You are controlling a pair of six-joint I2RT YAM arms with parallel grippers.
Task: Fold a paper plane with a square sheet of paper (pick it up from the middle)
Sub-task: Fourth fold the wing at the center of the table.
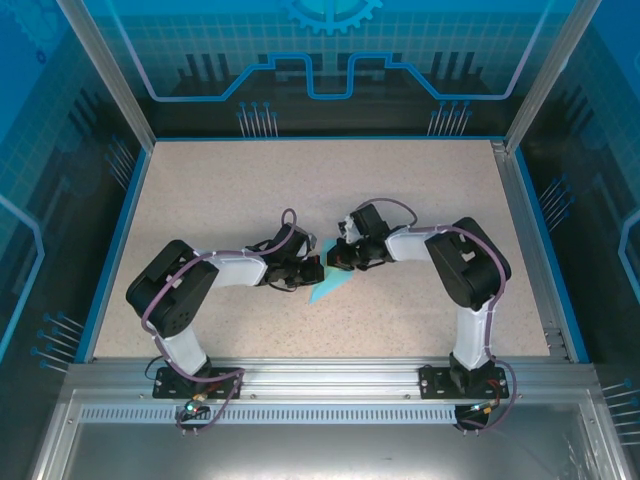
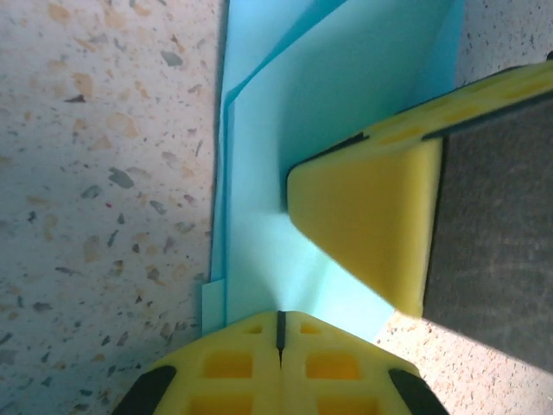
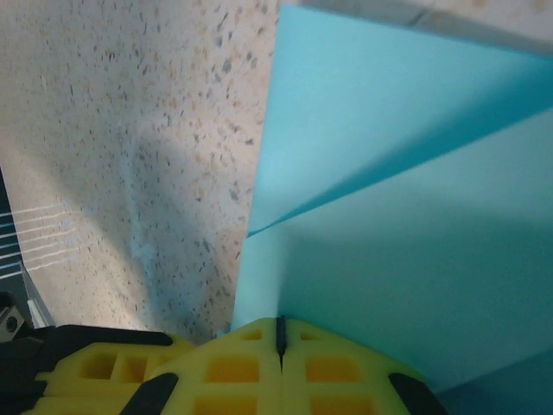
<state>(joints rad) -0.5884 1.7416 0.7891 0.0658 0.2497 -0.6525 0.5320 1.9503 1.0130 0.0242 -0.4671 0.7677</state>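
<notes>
Left claw (image 2: 278, 324): closed, the two yellow tips meeting at a thin seam. Paper probably sits between them. They rest at the near edge of the sheet of paper (image 2: 346, 95), and I read that as pinching, not just pressing down.

Right claw (image 3: 279, 333): closed the same way, seam tight, with the tips set on blue paper. Whether any layer is caught in the seam I cannot tell.

Sheet of paper: already folded. At least two stacked layers show along its left edge in the left wrist view, and a slanting fold line in the right wrist view. It lies on the speckled table (image 1: 200, 200), at its middle, directly under both claws.

Direction from the left claw: the paper starts at my tips and runs straight ahead, its long folded edge pointing away from me.

Direction from the right claw: the paper spreads ahead and to the right of my tips, with bare table to the left.

Claws to each other: they meet nose to nose over the sheet. One finger (image 2: 363, 233) of the right claw lies on the paper just ahead of my left tips.

Nearer arm: neither, since both touch the paper.

Judgement: the next crease follows that long edge, so one claw should pin while the other slides along it.

Far: beyond the sheet, only table.
</notes>
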